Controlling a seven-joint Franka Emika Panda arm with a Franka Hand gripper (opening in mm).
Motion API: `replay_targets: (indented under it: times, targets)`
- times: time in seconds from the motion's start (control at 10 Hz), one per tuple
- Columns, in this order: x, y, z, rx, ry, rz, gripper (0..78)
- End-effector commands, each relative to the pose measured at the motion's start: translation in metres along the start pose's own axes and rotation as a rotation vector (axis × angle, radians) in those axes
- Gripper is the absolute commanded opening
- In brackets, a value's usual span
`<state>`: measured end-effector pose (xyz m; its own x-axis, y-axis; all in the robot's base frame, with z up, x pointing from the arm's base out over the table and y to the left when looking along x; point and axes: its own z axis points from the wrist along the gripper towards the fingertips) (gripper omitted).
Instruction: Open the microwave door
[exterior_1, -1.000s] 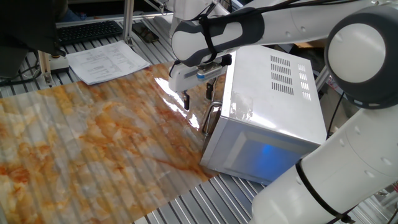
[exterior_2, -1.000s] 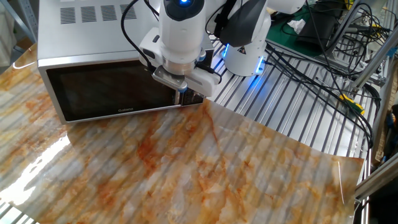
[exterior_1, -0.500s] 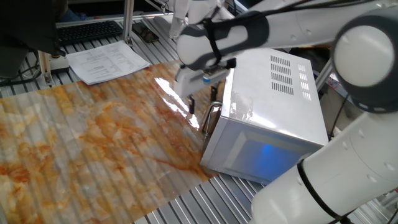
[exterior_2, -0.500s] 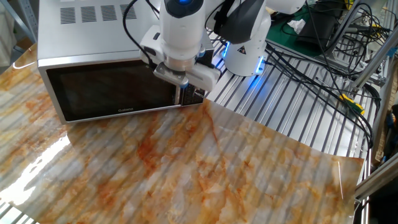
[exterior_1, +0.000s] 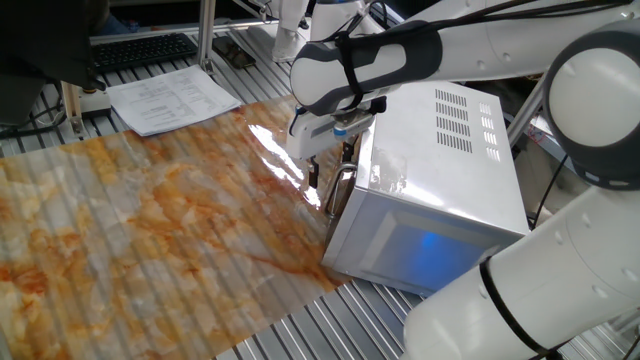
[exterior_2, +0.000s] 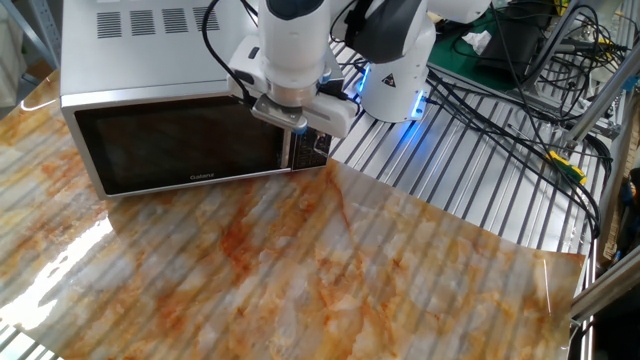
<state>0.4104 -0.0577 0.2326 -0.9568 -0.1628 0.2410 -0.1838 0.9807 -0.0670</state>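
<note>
The white microwave (exterior_1: 440, 150) stands at the table's edge. Its door (exterior_2: 170, 150), with a dark window, is shut flush with the body. The curved silver handle (exterior_1: 340, 190) runs down the door's edge beside the control panel (exterior_2: 312, 148). My gripper (exterior_1: 329, 166) is open and points down right in front of the door, at the upper part of the handle. One finger (exterior_1: 312, 176) is on the outer side of the handle, the other close to the door. In the other fixed view the hand (exterior_2: 290, 105) hides the fingertips and the handle's top.
An orange marbled mat (exterior_1: 150, 230) covers the table in front of the microwave. Papers (exterior_1: 170, 98) and a keyboard (exterior_1: 140, 48) lie at the far side. The arm's base (exterior_2: 395, 75) with a blue light and several cables (exterior_2: 520, 60) are behind the microwave's right side.
My gripper has moved in toward the microwave front, from in front of the door to the handle's upper part. The door has stayed shut.
</note>
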Motion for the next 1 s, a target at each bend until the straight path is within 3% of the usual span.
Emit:
replay_targets:
  times: [0.1,0.4,0.6,1.0]
  targets:
    - [0.008,-0.003,0.012,-0.022,0.033,0.018,77.1]
    - [0.008,0.002,0.017,-0.024,0.034,-0.056,77.1]
    - [0.01,0.005,0.016,-0.041,0.03,-0.06,77.1]
    - [0.013,0.011,0.016,-0.026,0.038,-0.046,77.1]
